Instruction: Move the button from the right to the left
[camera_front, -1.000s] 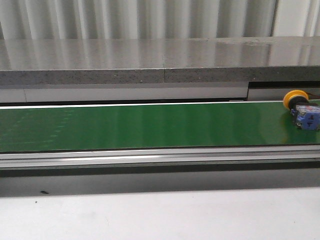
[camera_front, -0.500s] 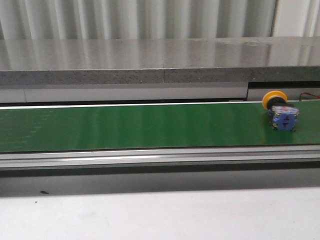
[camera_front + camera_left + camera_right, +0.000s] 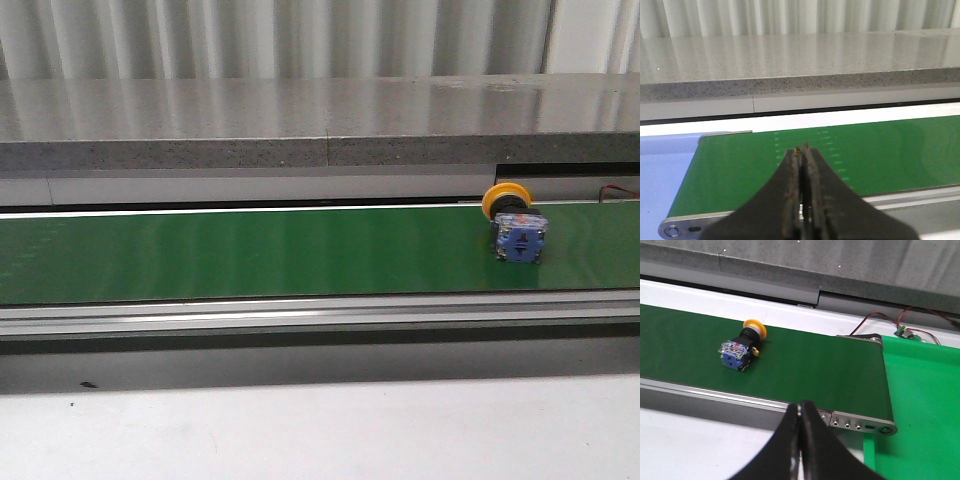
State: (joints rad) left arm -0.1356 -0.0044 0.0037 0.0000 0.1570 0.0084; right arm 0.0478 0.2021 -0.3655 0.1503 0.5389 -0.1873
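The button (image 3: pixel 515 225), yellow mushroom head, dark collar and blue block body, lies on its side on the green belt (image 3: pixel 250 252) toward the right. It also shows in the right wrist view (image 3: pixel 741 347), on the belt beyond my right gripper (image 3: pixel 800 406), which is shut and empty, hovering over the belt's near rail. My left gripper (image 3: pixel 802 149) is shut and empty, over the left end of the belt (image 3: pixel 740 165). No button shows in the left wrist view. Neither gripper shows in the front view.
A grey stone ledge (image 3: pixel 320 120) runs behind the belt. A metal rail (image 3: pixel 320 315) runs along its near side. The belt's right end roller plate (image 3: pixel 860 422) meets a bright green surface (image 3: pixel 925 405); red wires and a small board (image 3: pixel 907 332) lie behind.
The button has travelled leftward along the belt, from the right edge of the front view to about a fifth of the way in. No gripper shows in those frames.
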